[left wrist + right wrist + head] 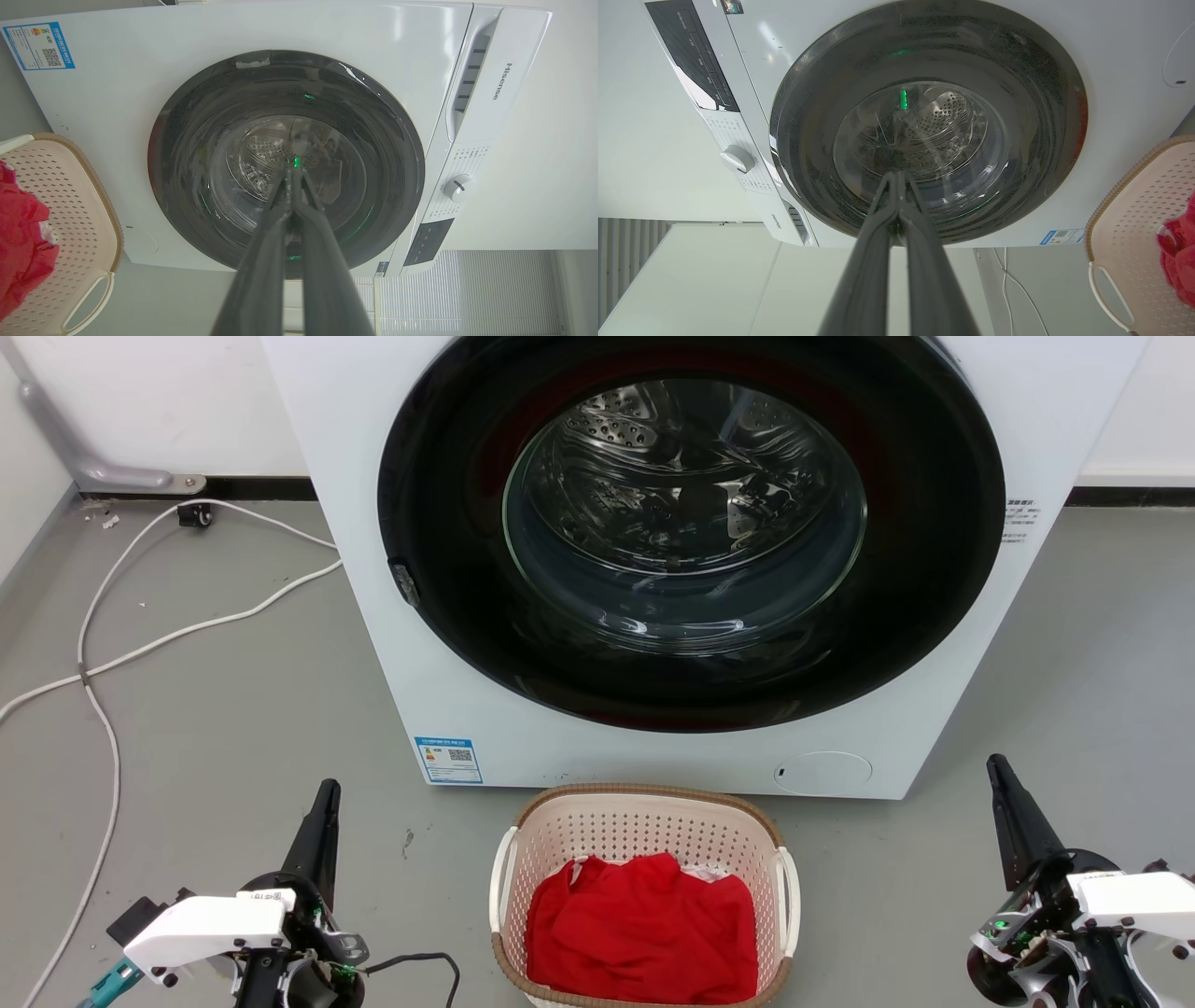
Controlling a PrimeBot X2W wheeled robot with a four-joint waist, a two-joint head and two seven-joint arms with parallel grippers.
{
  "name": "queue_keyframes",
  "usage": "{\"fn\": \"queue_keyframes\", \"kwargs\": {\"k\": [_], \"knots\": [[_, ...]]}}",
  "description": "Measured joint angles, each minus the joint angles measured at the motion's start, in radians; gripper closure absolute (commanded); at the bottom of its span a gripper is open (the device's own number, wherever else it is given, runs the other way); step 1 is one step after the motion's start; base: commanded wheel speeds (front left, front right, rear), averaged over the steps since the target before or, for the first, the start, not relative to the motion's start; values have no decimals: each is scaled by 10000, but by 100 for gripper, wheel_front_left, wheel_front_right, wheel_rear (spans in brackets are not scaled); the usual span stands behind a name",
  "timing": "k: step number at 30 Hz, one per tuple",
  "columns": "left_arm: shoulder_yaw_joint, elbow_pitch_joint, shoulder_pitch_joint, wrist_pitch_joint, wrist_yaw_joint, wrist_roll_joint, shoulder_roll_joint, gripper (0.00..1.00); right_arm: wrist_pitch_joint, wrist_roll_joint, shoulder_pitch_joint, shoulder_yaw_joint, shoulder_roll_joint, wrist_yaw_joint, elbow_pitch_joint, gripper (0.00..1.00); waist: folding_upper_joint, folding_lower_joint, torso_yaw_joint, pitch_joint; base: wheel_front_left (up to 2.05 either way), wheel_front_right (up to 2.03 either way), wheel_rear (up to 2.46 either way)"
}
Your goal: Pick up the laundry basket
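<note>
Head view: the small pale pink-cream perforated plastic laundry basket (644,826), with its brown woven-look rim, stands on the grey floor (233,709) just before the big white washing machine (355,476). It sits between the left gripper (327,789) and right gripper (995,763), touching neither. A crumpled red cloth (644,924) lies inside.

Left wrist view: the left fingers (261,242) are closed together, empty.

Right wrist view: the right fingers (924,252) are closed together, empty.

Expect a light, stiff, slightly flexing shell. Take hold at both white side handles (792,896).

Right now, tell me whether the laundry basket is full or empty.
Partly full: red cloth lies in the laundry basket, far wall bare above.
</note>
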Motion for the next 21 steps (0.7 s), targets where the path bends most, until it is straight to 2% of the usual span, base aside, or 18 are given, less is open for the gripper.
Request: {"fn": "queue_keyframes", "kwargs": {"k": [21], "knots": [[12,0,-1,2,0,2,-8,100,12,-27,-2,-25,15,0,2,100,0,-1,0,0,0,0,0]]}}
